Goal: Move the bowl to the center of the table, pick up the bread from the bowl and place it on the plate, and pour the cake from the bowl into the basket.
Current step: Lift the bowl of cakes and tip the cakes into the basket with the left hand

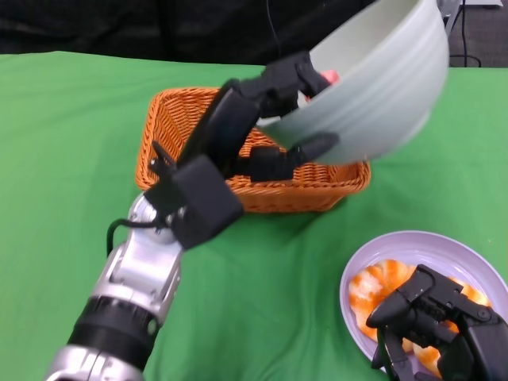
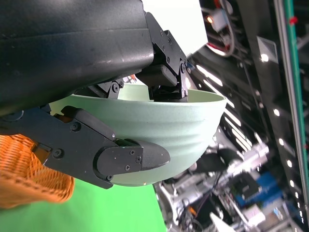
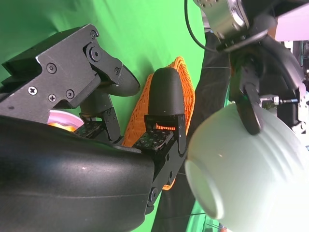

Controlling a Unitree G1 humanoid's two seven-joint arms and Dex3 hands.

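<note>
**Bowl tipped above the basket**

The left hand (image 1: 274, 119) grips the pale green bowl (image 1: 381, 87) by its rim, fingers inside and outside, holding it tilted above the orange wicker basket (image 1: 182, 119). Something pink (image 1: 329, 77) shows at the rim. Beside the basket, bread (image 1: 381, 286) lies on the lavender plate (image 1: 444, 242); the right hand (image 1: 436, 317) hovers over it, fingers apart, holding nothing.

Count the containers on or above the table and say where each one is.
3. The bowl, tilted in the left robot hand above the basket; the basket at the table's far middle; the plate near right, holding bread.
</note>
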